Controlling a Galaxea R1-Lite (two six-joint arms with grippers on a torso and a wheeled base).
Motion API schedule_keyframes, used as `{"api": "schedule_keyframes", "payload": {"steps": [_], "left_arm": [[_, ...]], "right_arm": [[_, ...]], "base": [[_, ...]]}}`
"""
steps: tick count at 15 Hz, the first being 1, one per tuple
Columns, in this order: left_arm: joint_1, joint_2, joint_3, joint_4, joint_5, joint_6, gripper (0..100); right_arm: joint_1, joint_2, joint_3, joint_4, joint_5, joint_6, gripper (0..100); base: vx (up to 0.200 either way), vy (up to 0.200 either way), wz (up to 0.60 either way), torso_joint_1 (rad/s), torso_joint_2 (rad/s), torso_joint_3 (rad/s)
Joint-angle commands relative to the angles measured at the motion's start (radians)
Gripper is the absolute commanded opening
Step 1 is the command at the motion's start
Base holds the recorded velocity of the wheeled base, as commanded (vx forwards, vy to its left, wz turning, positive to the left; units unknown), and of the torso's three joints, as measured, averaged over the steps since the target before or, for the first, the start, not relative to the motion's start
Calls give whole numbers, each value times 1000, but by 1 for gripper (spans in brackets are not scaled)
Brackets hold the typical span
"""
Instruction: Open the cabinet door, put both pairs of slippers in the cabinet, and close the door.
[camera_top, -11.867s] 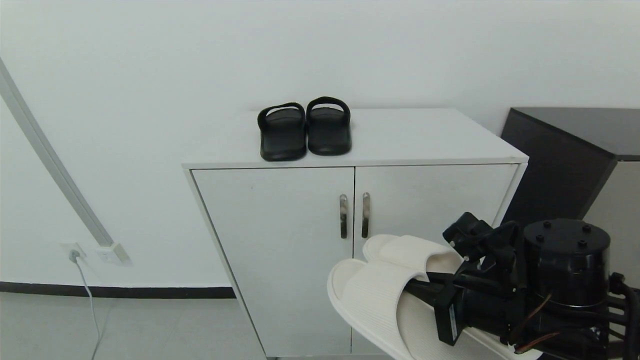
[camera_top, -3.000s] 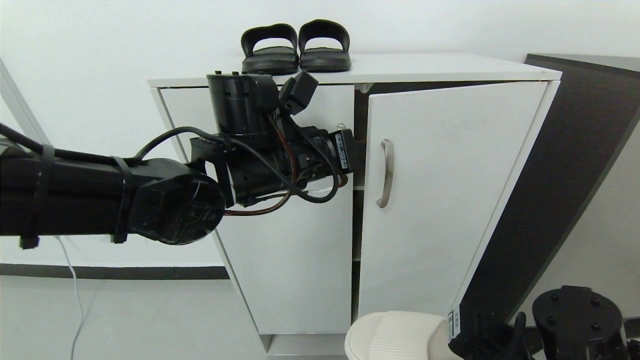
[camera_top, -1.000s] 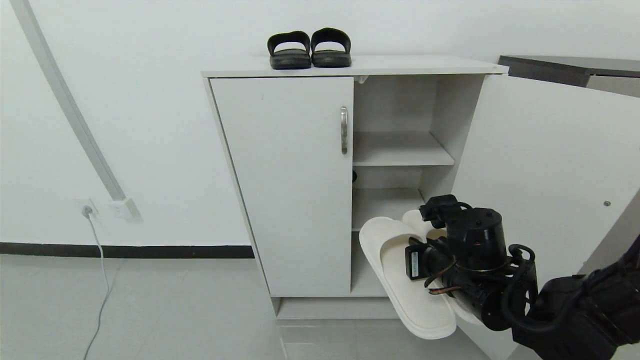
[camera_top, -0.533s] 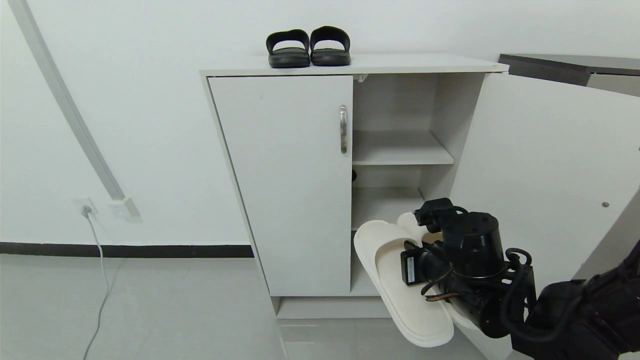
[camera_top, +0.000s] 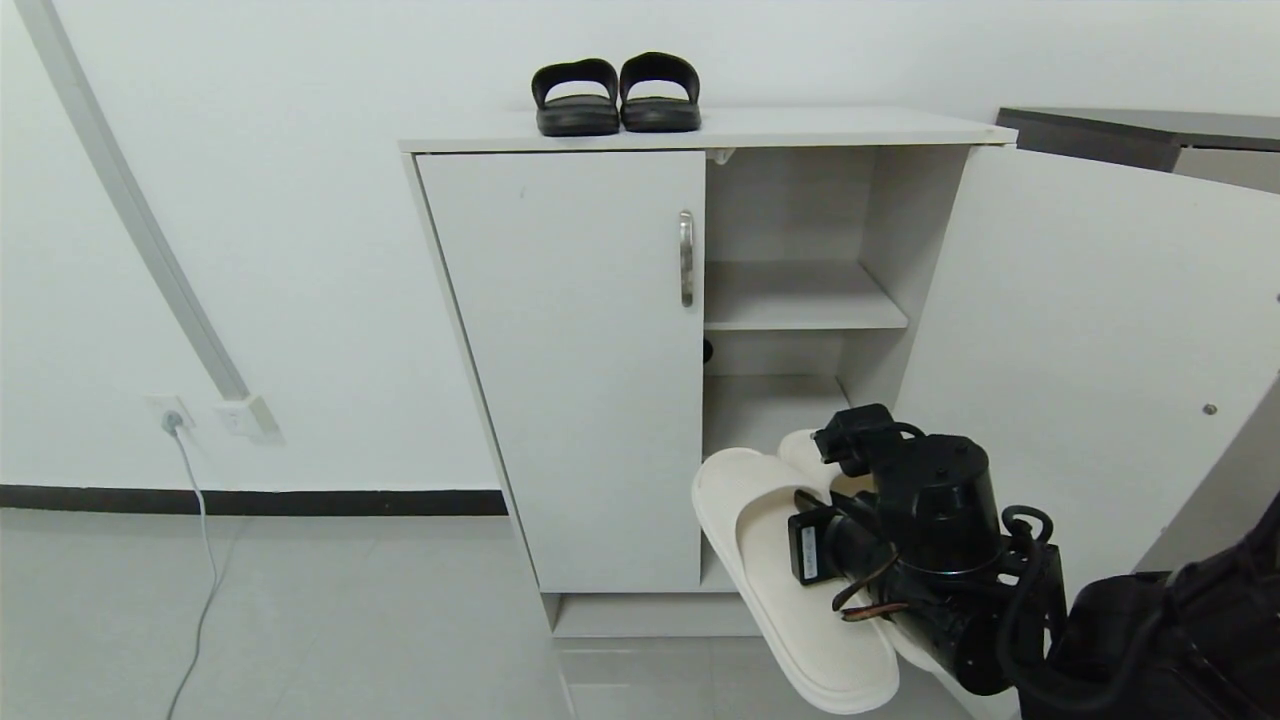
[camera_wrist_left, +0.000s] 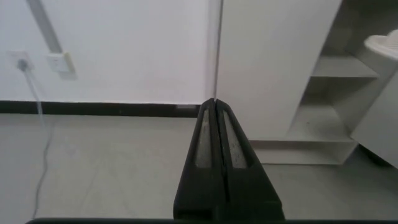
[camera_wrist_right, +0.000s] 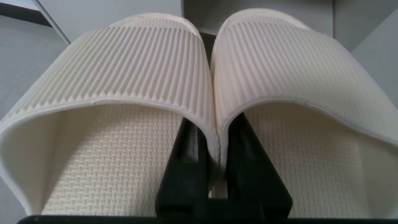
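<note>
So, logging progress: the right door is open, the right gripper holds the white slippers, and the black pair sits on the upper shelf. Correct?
Not quite. The head view shows the black pair on top of the cabinet, not on the upper shelf. The right door is open and the right gripper holds the white slippers.

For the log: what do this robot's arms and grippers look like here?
The right arm is matte black, with a cylindrical wrist housing, looped black cables, thin reddish wires and a small white label. The left gripper has slim, tapered black fingers with greyish inner pads.
</note>
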Motion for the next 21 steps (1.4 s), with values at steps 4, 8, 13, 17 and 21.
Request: {"api": "schedule_keyframes", "payload": {"steps": [4, 8, 13, 17, 21], "left_arm": [[0, 3, -2, 0, -51, 2, 0], [0, 3, -2, 0, -51, 1, 0], [0, 3, -2, 0, -51, 1, 0], [0, 3, -2, 0, -51, -1, 0], [0, 3, -2, 0, -51, -1, 0]], "right_arm": [[12, 0, 15, -8, -2, 0, 0], [30, 89, -14, -45, -106, 24, 0], [32, 185, -85, -51, -198, 52, 0], [36, 189, -83, -51, -207, 52, 0], [43, 196, -80, -53, -212, 52, 0]], "base": [[0, 0, 0, 0, 0, 0], [0, 0, 0, 0, 0, 0], [0, 0, 0, 0, 0, 0], [0, -200, 0, 6, 1, 6], [0, -150, 0, 2, 1, 3]]}}
